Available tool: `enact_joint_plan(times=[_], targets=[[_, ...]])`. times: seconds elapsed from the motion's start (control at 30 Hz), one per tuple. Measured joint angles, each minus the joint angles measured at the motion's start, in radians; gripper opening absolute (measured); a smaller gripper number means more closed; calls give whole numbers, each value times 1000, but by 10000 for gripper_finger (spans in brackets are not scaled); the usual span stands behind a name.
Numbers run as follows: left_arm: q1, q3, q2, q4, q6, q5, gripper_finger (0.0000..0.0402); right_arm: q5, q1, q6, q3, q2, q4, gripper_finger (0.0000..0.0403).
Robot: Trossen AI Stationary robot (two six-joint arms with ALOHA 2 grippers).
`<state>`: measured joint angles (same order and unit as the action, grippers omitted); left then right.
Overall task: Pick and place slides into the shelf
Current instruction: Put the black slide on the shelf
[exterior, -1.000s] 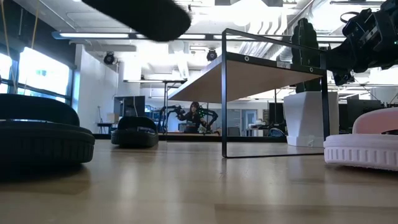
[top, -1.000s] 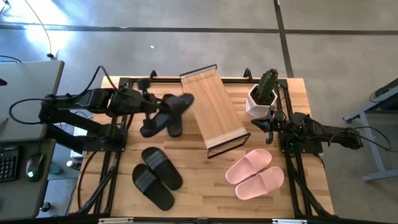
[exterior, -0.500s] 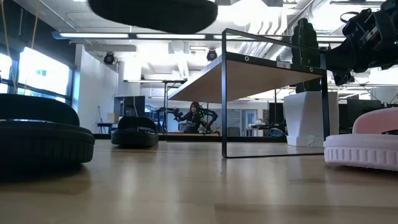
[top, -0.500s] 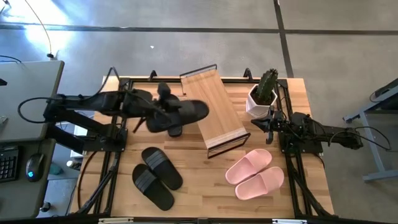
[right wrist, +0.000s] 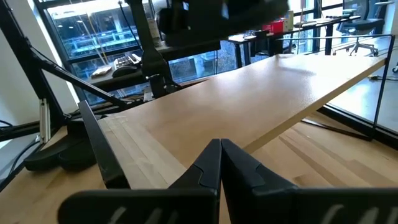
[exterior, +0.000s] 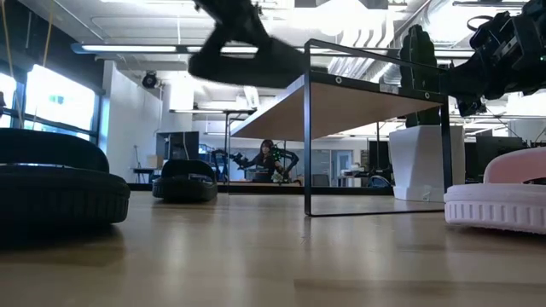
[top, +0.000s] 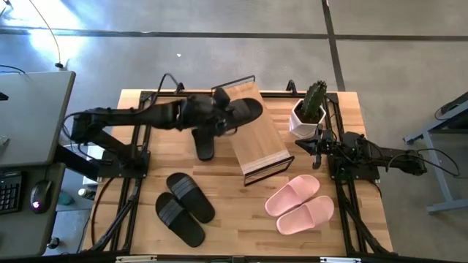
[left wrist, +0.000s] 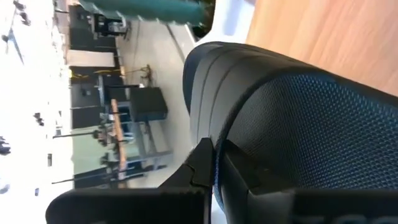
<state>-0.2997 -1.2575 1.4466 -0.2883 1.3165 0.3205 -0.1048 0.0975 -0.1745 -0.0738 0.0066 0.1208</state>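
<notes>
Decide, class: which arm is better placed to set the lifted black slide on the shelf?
The left. Its gripper is shut on the black slide, over the shelf. The right gripper waits shut beside the shelf, holding nothing.

a light wooden table (top: 219, 186) seen from above. on it stands a slanted wooden shelf (top: 252, 139) near the middle, a white plant pot with a cactus (top: 307, 113) beside it, one black slide (top: 205, 145) just left of the shelf, a black pair (top: 183, 208) nearer the front, and a pink pair (top: 300, 204) front right.
</notes>
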Motion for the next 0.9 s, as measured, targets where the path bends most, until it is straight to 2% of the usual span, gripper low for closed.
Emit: enact_joint_plan(times=[0.2, 0.33, 0.43, 0.57, 0.9], targets=[[-114, 0, 49, 65, 44, -125, 0, -4, 0, 22, 0, -1, 0, 0], [-148, 0, 85, 73, 69, -189, 0, -15, 0, 50, 0, -1, 0, 0], [-168, 0, 120, 143, 100, -225, 0, -31, 0, 53, 0, -1, 1, 0], [-168, -10, 167, 236, 135, -232, 0, -47, 0, 80, 0, -1, 2, 0], [-172, -108, 265, 156, 172, -223, 0, -46, 0, 87, 0, 0, 13, 0]])
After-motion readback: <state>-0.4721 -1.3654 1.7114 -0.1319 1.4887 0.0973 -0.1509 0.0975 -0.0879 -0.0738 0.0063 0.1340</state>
